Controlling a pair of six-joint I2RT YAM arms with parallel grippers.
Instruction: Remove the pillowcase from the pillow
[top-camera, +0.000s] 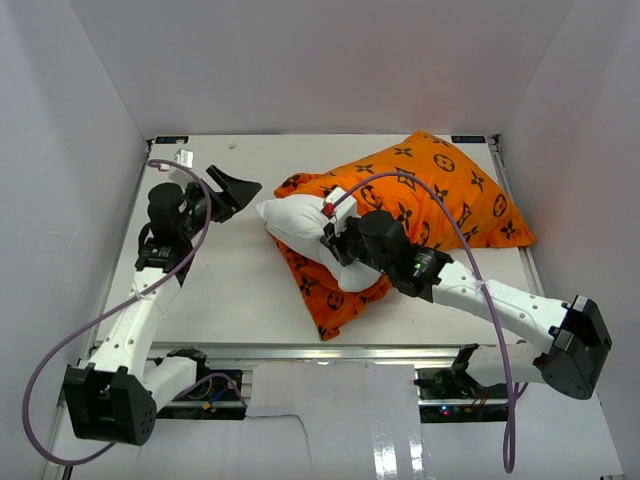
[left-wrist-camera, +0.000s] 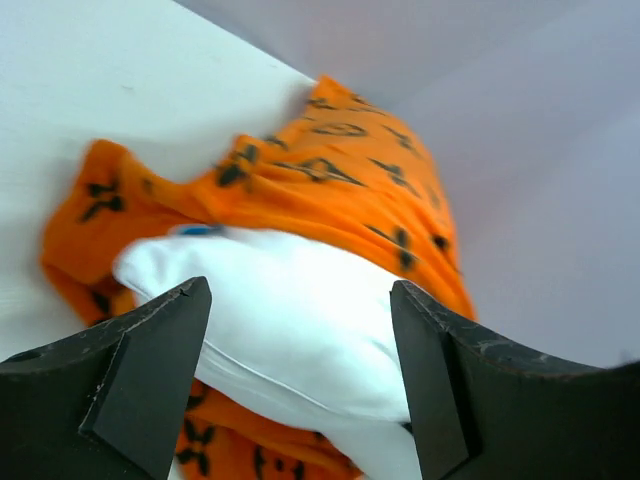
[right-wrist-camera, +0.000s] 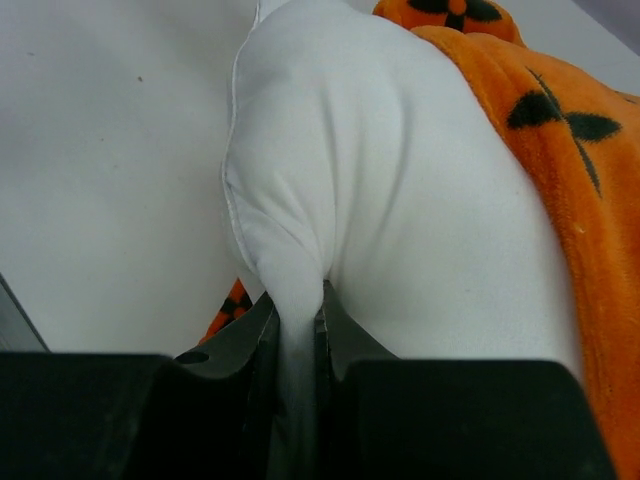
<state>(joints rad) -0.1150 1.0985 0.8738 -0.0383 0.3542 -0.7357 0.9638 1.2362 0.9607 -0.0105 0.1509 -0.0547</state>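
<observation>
Top view: plump white soft cushion pillow (top-camera: 292, 222) sticks approx halfway out of bright orange plush pillowcase w/ black monogram motifs (top-camera: 440, 185), on white table (top-camera: 230, 290).
Left wrist: left gripper (left-wrist-camera: 298, 290) released, jaws wide, facing pillow, gripping nothing.
Right wrist: right gripper (right-wrist-camera: 298, 300) clenched on pinch of pillow edge.
Both prob light, floppy, squashy; take case by its open hem. No legible text, motifs only

So the table (top-camera: 225, 300) is just a plain white top. The orange pillowcase (top-camera: 440, 185) with the black print lies on it, sprawled from the middle out toward 2 o'clock. The white pillow (top-camera: 295, 225) pokes out of its 9 o'clock end. Can't tell whether that end actually touches the tabletop.
</observation>
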